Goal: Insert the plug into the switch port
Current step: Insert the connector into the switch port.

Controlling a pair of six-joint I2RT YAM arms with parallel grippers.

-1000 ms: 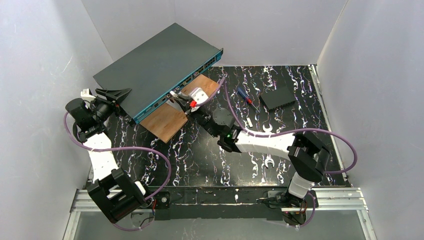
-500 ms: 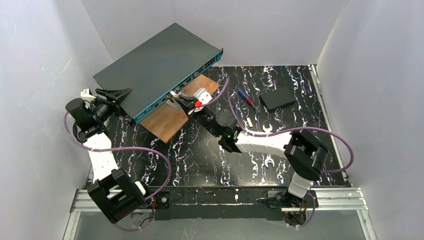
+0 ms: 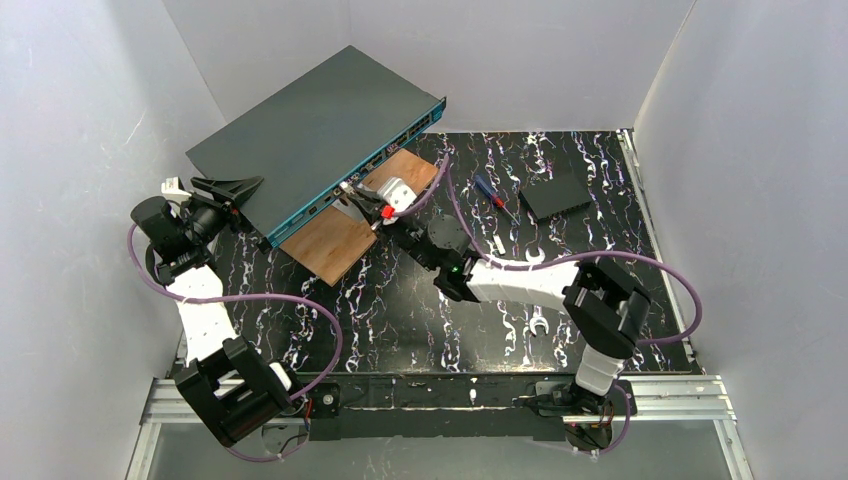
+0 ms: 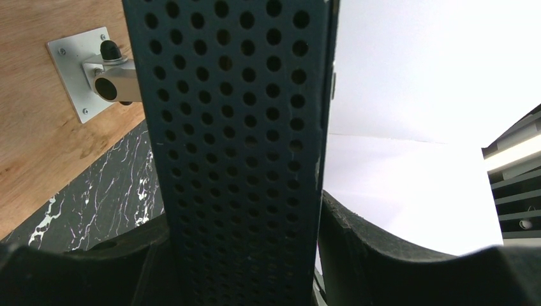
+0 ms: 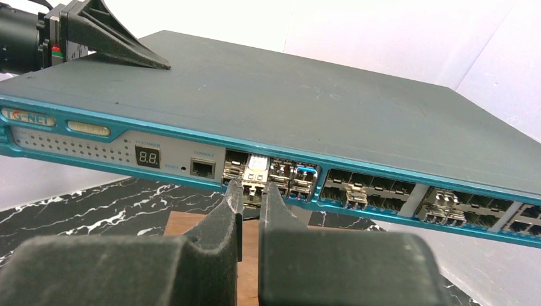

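**Q:** where's your right gripper [image 5: 251,194] at rn?

**A:** Right up against the teal front of the switch [image 5: 319,95]. Your fingers [image 5: 215,222] are squeezed nearly together on the plug [image 5: 256,172], a little silver thing. Its nose sits at a port just right of the lone jack beside the two-digit display. Can't tell how deep it's in.

**Q:** and your left one?

**A:** Your left gripper [image 4: 245,242] is clamped on the switch's perforated short end, one finger on each flat face. The port edge hangs over the wooden board [image 3: 335,245]. Farther off to the right, a screwdriver [image 3: 493,192] and a small black box [image 3: 555,195] lie on the marbled table [image 3: 400,320].
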